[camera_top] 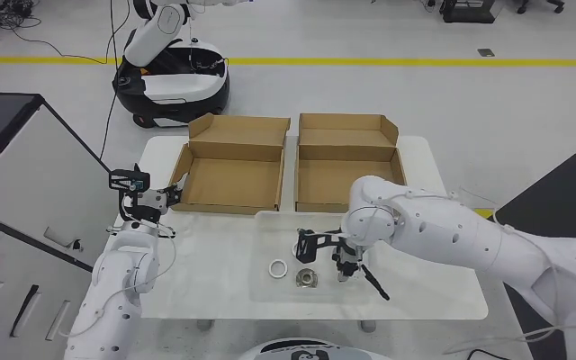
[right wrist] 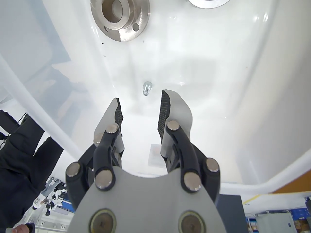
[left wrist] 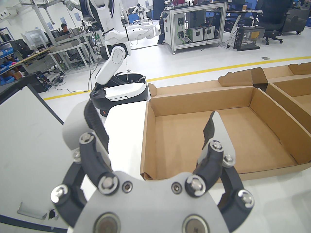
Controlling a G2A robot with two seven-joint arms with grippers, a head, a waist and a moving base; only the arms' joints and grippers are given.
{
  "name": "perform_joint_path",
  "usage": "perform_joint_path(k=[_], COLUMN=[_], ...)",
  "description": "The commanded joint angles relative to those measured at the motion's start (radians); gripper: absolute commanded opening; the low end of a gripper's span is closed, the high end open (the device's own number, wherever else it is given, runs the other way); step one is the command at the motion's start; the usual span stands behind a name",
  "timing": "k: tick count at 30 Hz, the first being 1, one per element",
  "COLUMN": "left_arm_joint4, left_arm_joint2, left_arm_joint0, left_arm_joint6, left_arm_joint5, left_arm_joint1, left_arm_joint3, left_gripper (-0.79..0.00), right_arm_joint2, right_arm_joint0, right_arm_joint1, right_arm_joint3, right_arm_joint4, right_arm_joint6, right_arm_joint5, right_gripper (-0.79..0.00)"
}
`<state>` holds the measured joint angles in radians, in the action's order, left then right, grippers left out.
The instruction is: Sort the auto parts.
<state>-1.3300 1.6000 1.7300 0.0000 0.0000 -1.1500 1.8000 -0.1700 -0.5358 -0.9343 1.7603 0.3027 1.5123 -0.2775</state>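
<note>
A small bolt [right wrist: 146, 87] lies on its side on the floor of the white tray [camera_top: 270, 225], nr the tray's R end. The R gripper [right wrist: 140, 96] hangs right over it, pointing down into the tray. Its fingers [right wrist: 165, 107] are open a bit wider than the bolt, w/ nothing btw them, and the bolt shows just past the tips. Also in the tray is a round metal flange [right wrist: 120, 7] w/ small holes round its rim and a short tube standing up in the middle. It sits well apart from the bolt. A flat metal ring [right wrist: 210, 3] lies just beside the flange, not touching it, on the flange's L side in the top view. The tray sits on the white table [camera_top: 423, 288], nr the front. Just behind it are 2 open brown boxes side by side, the L box [camera_top: 229, 184] & the R box [camera_top: 346, 184]. The L gripper [left wrist: 150, 109] is at the table's L edge, just beside the L box. It is wide open, holds nothing, and points at the box. Another robot [camera_top: 171, 81] stands on the floor past the table.
</note>
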Motion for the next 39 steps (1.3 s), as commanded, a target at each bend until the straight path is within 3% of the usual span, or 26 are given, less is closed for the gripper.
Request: perform_joint_path(k=[1,39], left_arm_joint4=[0.000,0.000], left_arm_joint2=[0.000,0.000], left_arm_joint0=[0.000,0.000], left_arm_joint6=[0.000,0.000], left_arm_joint5=[0.000,0.000], left_arm_joint1=[0.000,0.000], left_arm_joint3=[0.000,0.000], left_gripper=[0.000,0.000], right_arm_joint2=[0.000,0.000], right_arm_joint0=[-0.004,-0.039], right_arm_joint1=[-0.005,-0.053], right_arm_joint3=[-0.005,-0.077], right_arm_joint4=[0.003,0.027], right_arm_joint6=[0.003,0.024], right_arm_joint5=[0.002,0.015], right_gripper=[-0.416,-0.517])
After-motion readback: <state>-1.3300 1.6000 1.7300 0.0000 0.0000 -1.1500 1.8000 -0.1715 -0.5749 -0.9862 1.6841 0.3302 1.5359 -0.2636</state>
